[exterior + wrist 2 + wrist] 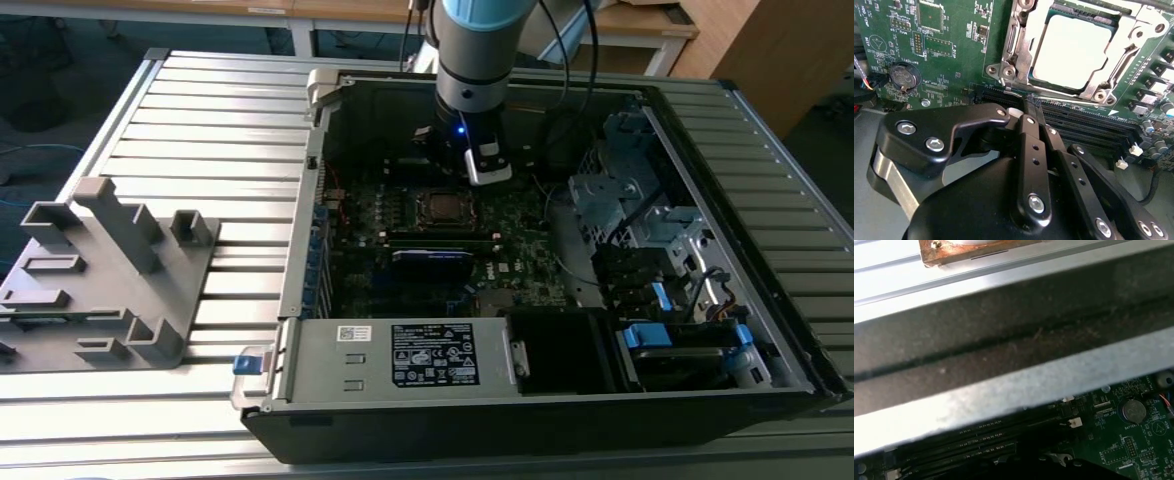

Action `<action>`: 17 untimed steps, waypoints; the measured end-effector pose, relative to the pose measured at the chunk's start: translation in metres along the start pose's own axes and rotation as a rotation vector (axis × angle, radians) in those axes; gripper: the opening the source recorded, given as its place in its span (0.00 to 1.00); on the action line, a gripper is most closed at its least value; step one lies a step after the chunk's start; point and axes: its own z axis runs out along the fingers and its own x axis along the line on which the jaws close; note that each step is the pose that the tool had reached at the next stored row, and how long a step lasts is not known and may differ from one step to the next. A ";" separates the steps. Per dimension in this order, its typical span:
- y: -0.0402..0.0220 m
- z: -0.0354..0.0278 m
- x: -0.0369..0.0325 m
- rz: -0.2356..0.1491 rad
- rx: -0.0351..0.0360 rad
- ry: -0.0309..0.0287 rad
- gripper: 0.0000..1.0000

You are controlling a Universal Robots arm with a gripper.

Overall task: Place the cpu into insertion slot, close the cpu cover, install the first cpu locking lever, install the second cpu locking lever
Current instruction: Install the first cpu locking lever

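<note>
Matte black gripper (1032,106), pale square cpu (1076,50)

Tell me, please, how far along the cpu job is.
Done: the cpu is seated and the cover lies flat over it. In hand: the gripper is shut, with nothing visible in it, and its tip is at the cover's edge beside the memory slots. Left: the two levers; I cannot tell whether either is latched.

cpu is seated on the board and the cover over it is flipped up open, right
Not quite. The cpu is seated, but the cpu cover is not flipped up. It lies flat, framing the cpu through its window, as the second wrist view shows.
</note>
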 end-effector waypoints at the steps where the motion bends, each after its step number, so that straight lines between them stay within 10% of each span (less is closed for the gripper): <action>1: -0.0002 0.0004 -0.0003 0.000 0.0003 -0.0001 0.11; 13: 0.0006 -0.0038 -0.0006 0.000 0.0024 -0.0009 0.11; 17: 0.0004 -0.0040 0.0004 0.005 -0.0123 -0.0004 0.11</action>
